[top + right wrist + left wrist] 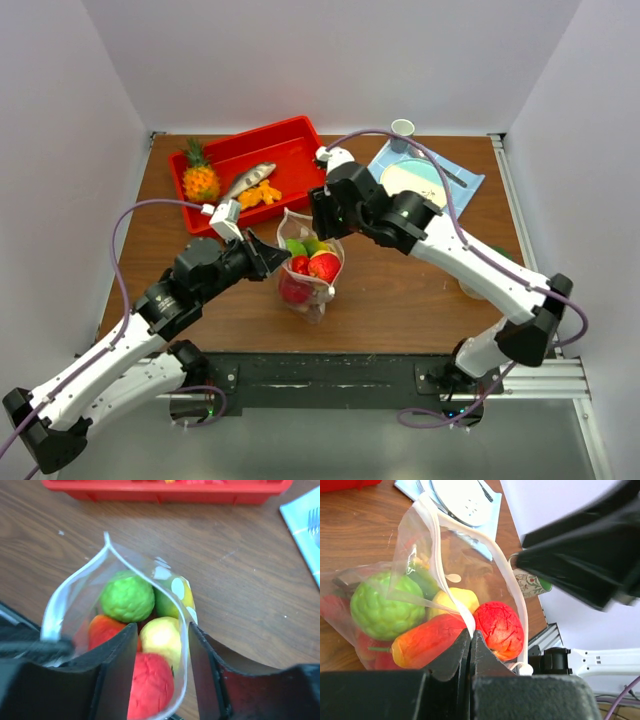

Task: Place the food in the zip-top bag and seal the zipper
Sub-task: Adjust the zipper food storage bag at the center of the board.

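Top external view has the zip-top bag (312, 285) near the middle of the frame on the wooden table (420, 290). Its mouth is open and the food (318, 262) is inside. The left gripper (470, 635) pinches the zipper (507, 575) tightly. The right gripper (161, 627) is parted, with one finger on each side of the bag's right rim.

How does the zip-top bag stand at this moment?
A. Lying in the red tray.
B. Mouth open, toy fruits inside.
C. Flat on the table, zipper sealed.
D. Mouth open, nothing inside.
B: the right wrist view looks down into the open mouth of the zip-top bag, with a green fruit, a yellow fruit and a red fruit inside.
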Robot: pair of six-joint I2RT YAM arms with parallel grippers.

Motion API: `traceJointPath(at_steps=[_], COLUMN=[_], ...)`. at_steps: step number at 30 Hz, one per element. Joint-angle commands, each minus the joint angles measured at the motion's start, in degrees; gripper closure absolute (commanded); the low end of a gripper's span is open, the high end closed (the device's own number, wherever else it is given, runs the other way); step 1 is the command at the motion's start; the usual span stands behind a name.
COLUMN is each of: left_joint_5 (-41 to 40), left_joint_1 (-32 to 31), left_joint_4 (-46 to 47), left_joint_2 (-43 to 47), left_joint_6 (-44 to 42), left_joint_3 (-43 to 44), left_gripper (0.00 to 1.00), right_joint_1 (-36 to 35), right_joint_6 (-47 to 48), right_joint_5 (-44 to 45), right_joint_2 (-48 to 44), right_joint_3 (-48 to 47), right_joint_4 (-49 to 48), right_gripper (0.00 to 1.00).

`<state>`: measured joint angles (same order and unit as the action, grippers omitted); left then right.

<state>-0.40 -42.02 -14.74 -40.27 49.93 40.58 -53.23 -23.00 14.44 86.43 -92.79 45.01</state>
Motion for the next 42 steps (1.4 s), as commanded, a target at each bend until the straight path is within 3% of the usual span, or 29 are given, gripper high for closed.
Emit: traceJointPath(at_steps=[1, 5, 11, 15, 26, 40, 42], left_joint_5=[-2.58, -4.08, -5.04, -4.69, -4.43, -4.43, -4.6], left_joint_1=[-0.17, -0.17, -0.25, -0.17, -0.17, -0.17, -0.17], left_joint_4=[2.17, 2.17, 2.09, 2.96, 3.76, 3.23, 3.4], left_joint_2=[1.25, 2.39, 2.3, 1.43, 0.98, 1.07, 0.9], left_joint_6=[2.18, 3.68, 4.56, 4.56, 4.47, 3.86, 3.77], left_joint_3=[-0.32, -1.2, -1.29, -1.47, -1.55, -1.03, -1.11], left_gripper=[1.0, 1.0, 1.0, 1.0, 1.0, 1.0, 1.0], right_joint_1=[0.15, 0.06, -0.55, -6.08, -17.95, -20.77, -20.86], right_joint_6=[-0.02, -0.81, -4.94, -7.57, -13.12, -15.67, -15.58], right_joint_5=[-1.25, -0.38, -2.47, -0.83, 5.86, 14.65, 17.1], right_joint_2=[-4.25, -8.37, -19.1, -23.23, -19.82, -10.41, -9.88], right_joint_3=[0.33, 2.09, 14.73, 18.88, 20.2, 16.07, 15.01], right_joint_4=[-2.39, -1.08, -1.51, 0.23, 2.36, 3.15, 4.11], right_gripper=[0.46, 0.44, 0.47, 0.51, 0.56, 0.53, 0.57])
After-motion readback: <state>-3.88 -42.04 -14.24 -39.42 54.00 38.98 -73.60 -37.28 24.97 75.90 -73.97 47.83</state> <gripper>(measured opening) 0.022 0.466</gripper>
